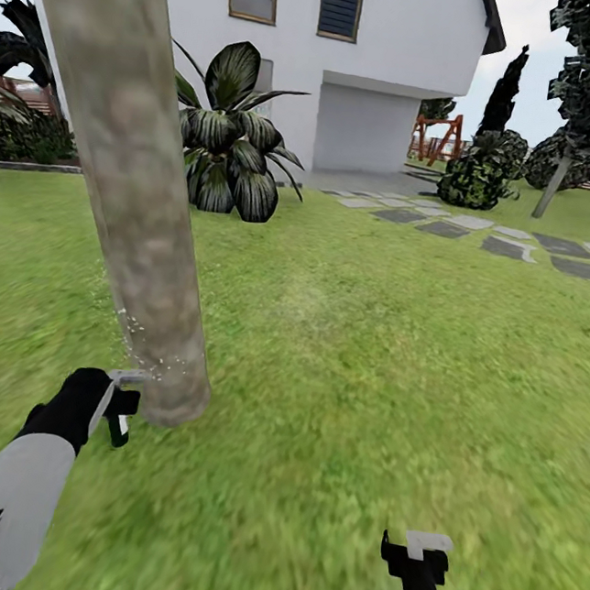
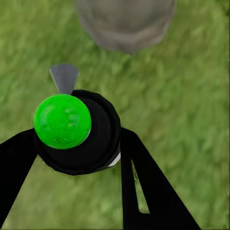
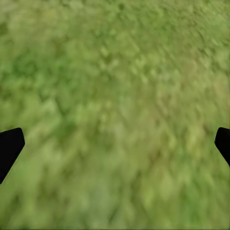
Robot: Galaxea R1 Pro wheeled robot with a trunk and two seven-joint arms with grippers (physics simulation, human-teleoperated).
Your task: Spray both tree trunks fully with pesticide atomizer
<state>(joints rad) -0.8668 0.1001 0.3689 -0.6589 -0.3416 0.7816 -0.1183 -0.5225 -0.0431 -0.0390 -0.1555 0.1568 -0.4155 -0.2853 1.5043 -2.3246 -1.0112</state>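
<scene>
Our left gripper is clamped on the green-capped black pesticide atomizer beside the thick mottled grey-tan tree trunk, white specks dotting its base; our right gripper fingers apart above blurry grass

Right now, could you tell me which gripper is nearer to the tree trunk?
Left. The left gripper, holding the atomizer, is right beside the tree trunk base; the right gripper hangs well off over grass.

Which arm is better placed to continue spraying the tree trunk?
Left. The left gripper holds the atomizer beside the trunk, with white specks there. The right gripper is open above grass.
</scene>
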